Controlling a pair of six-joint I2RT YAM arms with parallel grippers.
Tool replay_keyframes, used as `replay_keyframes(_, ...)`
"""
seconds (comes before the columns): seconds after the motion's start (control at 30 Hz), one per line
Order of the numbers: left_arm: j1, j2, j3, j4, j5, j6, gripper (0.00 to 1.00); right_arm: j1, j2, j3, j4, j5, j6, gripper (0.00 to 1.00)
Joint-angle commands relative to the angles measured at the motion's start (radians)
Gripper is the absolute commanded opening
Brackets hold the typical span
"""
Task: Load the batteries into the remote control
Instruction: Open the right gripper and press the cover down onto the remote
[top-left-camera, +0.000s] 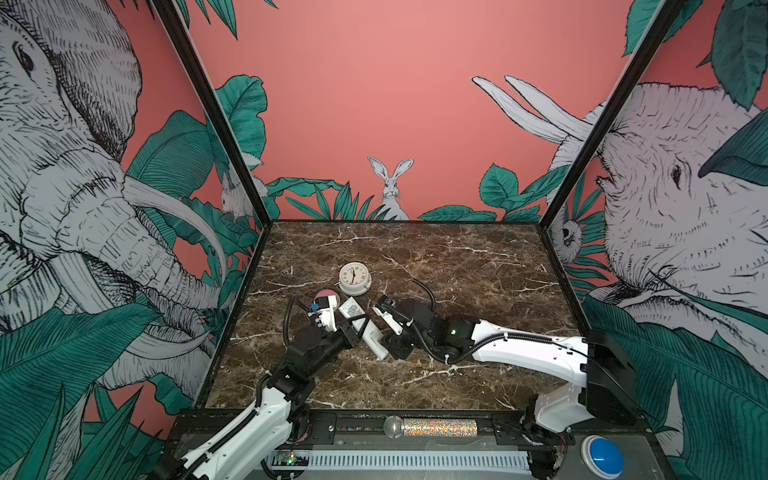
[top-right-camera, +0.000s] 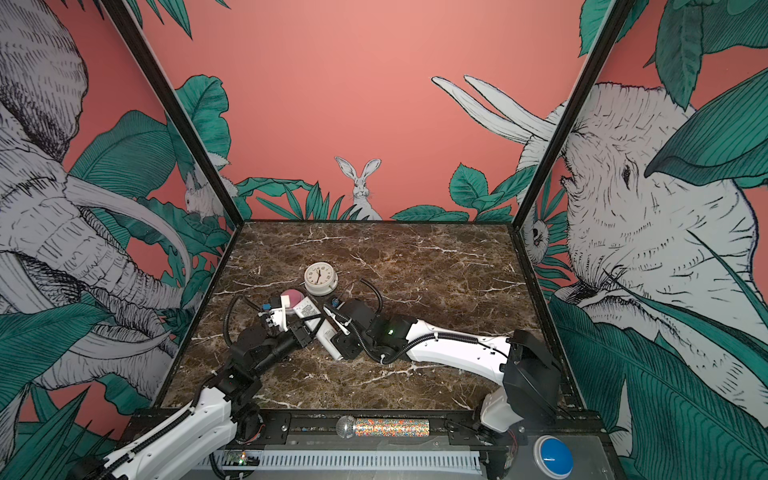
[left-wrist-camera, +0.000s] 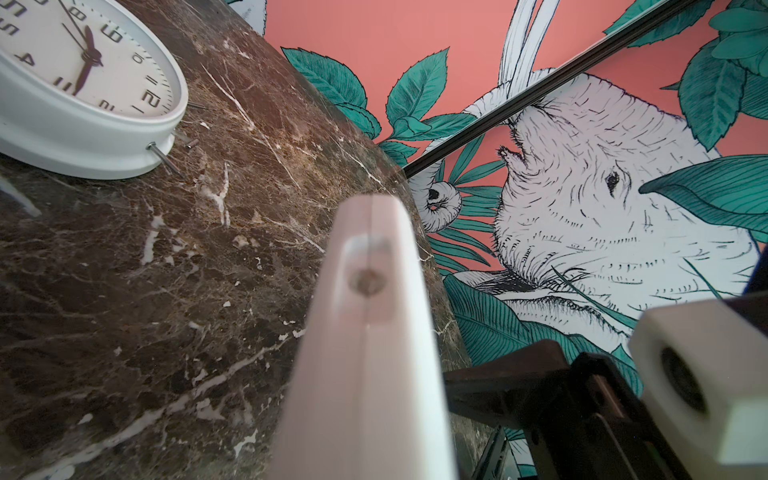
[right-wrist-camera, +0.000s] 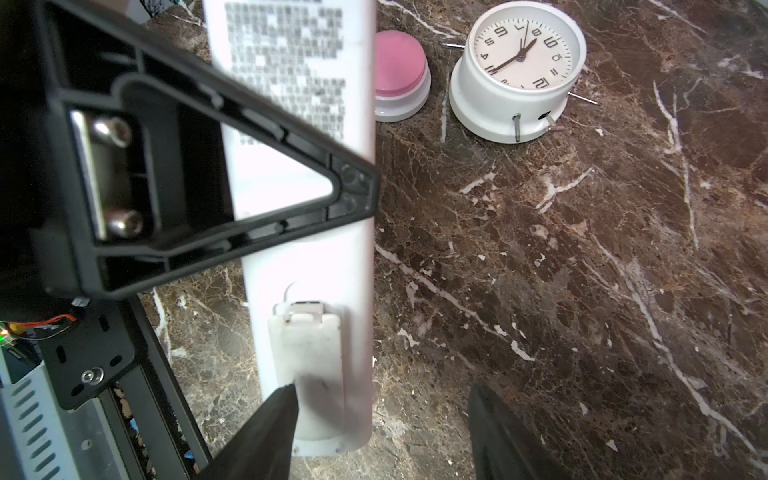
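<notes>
Black jaws of the left gripper (top-left-camera: 360, 326) are clamped across the remote control (right-wrist-camera: 307, 257) at about mid-length. The remote lies label side up near the middle of the table; I cannot tell whether it rests there or hangs just above. The right gripper (right-wrist-camera: 380, 390) has its jaws well apart at the remote's near end, with one fingertip (right-wrist-camera: 266, 428) over the battery cover (right-wrist-camera: 305, 357). The cover is on (its latch end may be slightly lifted, I cannot be sure).

By my reading, the step in hand is opening the compartment. The next move calls for that fingertip to press and slide the cover off while the left gripper steadies the body. No batteries show in any view.

Just beyond the remote sit a pink-topped white button (right-wrist-camera: 399, 62) and a round white clock (right-wrist-camera: 517, 70), on the brown marble tabletop (top-left-camera: 457, 270). Coral walls (top-left-camera: 374, 83) painted with elephants (top-left-camera: 665, 187), a rabbit (top-left-camera: 390, 187) and green leaves enclose it.
</notes>
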Motion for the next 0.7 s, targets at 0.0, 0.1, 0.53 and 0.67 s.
replay_keyframes(0.0,-0.003,-0.006,0.018,0.031,0.007,0.007,0.0,-0.004,0.006,-0.001,0.049,0.028,0.009,0.66)
replay_keyframes(0.1,-0.004,-0.004,0.018,0.031,0.006,0.008,0.0,-0.003,0.017,0.0,0.049,0.033,0.01,0.66)
replay_keyframes(0.53,-0.003,-0.005,0.019,0.033,0.008,0.009,0.0,-0.004,0.067,0.008,0.054,0.028,0.008,0.65)
replay_keyframes(0.67,-0.003,-0.005,0.017,0.032,0.007,0.009,0.0,-0.003,0.071,0.013,0.053,0.028,0.007,0.64)
